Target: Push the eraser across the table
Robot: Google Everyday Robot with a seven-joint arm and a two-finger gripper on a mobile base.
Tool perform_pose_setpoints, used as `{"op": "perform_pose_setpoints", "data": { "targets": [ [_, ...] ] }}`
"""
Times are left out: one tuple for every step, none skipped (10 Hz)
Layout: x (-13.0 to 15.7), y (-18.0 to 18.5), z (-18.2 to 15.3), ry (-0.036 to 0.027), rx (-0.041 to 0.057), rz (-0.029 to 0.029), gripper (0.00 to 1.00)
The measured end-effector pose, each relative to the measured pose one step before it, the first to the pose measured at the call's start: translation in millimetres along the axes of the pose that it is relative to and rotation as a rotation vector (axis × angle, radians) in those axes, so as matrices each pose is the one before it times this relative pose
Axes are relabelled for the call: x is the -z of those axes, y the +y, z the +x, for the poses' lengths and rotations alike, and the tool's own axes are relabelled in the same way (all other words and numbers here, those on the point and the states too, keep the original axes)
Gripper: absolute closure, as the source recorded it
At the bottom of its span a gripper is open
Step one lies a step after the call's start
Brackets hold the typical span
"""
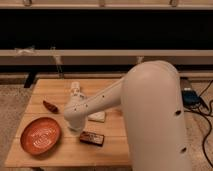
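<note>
white arm (pixel 102 102) stretched left, gripper (pixel 75 128) low at its end

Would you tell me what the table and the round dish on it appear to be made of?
The table looks like pale, matte wood: slat seams show. The dish seems glazed ceramic or plastic, orange-red with ringed grooves. The pincer hangs between dish and eraser.

Table (pixel 55 92) reads as pale wood, slatted, matt, with faint grain. Arm (pixel 102 100) is a smooth white shell, plastic by the look of it, with a soft sheen on the big rounded part. Gripper (pixel 75 129), low over the table between bowl and eraser, has that same smooth white finish. Eraser (pixel 92 138) is dark and dull, with reddish speckling on top. Bowl (pixel 41 136) is orange-red, ringed with ridges, slightly glossy. Pad (pixel 98 117) is whitish, flat, matt
</note>
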Motion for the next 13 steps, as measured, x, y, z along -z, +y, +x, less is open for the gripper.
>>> {"op": "perform_pose_setpoints", "data": {
  "targets": [
    [-0.95,-0.02,-3.99,-0.00178,-0.00728,0.00353,1.0],
    [-0.3,1.2,-5.63,-0.00136,-0.01067,0.00176,1.0],
    [0.47,2.08,-7.72,-0.00119,-0.01928,0.00069,1.0],
    [0.53,1.63,-6.47,-0.00049,-0.01793,0.00059,1.0],
    [0.75,1.77,-11.5,-0.00297,-0.0262,0.00023,1.0],
    [1.07,1.92,-8.64,-0.00158,-0.02042,-0.00121,1.0],
    [1.29,1.23,-5.26,-0.00033,-0.01659,-0.00207,1.0],
    [1.22,-0.34,-6.57,-0.00046,-0.01581,-0.00087,1.0],
    [2.69,2.2,-15.6,-0.00455,-0.0294,-0.00445,1.0],
    [1.79,1.02,-8.39,-0.00072,-0.01594,-0.00259,1.0],
    [3.15,0.04,-11.16,-0.00113,-0.02155,-0.00265,1.0],
    [2.23,-1.21,-6.17,0.00048,-0.0121,-0.00004,1.0],
    [2.46,0.81,-10.02,-0.00179,-0.0192,-0.00106,1.0]
  ]
}}
